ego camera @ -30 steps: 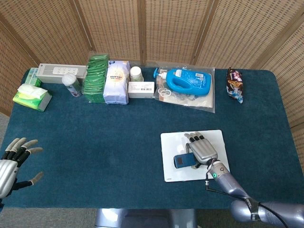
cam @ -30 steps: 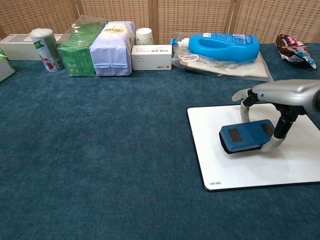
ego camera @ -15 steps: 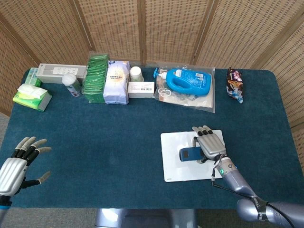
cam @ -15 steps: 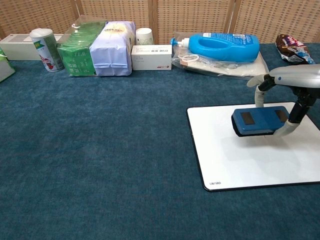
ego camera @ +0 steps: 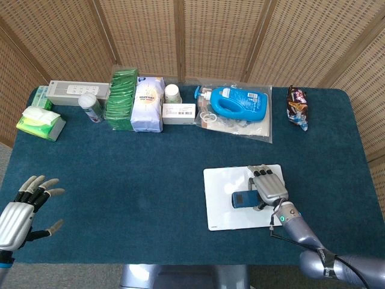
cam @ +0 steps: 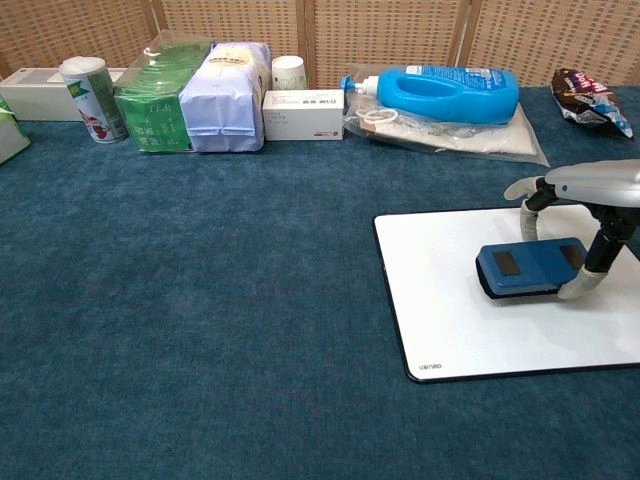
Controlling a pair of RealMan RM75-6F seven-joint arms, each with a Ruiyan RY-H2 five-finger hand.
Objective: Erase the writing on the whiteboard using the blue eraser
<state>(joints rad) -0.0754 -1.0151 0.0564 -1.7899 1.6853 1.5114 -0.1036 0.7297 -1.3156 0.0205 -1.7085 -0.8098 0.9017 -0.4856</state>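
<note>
A white whiteboard [ego camera: 224, 208] [cam: 450, 320] lies flat on the blue cloth, front right of the table. No writing shows on its visible surface. The blue eraser [ego camera: 243, 198] [cam: 528, 267] rests on the board's right half. My right hand [ego camera: 269, 188] [cam: 590, 195] grips the eraser from above, fingers wrapped over its right end. My left hand [ego camera: 21, 208] hovers at the table's front left corner, fingers spread and holding nothing; it shows only in the head view.
Along the back edge stand a tissue pack [ego camera: 40, 122], a grey box [ego camera: 78, 92], a can [cam: 88, 98], green and white bags [cam: 195, 95], a cup [cam: 289, 72], a small carton [cam: 304, 113], a blue detergent bottle [cam: 445, 95] on plastic, and a snack bag [cam: 590, 100].
My right hand has slid the eraser rightward across the board, moving it toward the back and then toward the front again. The left hand has shifted a little at the front left corner.
</note>
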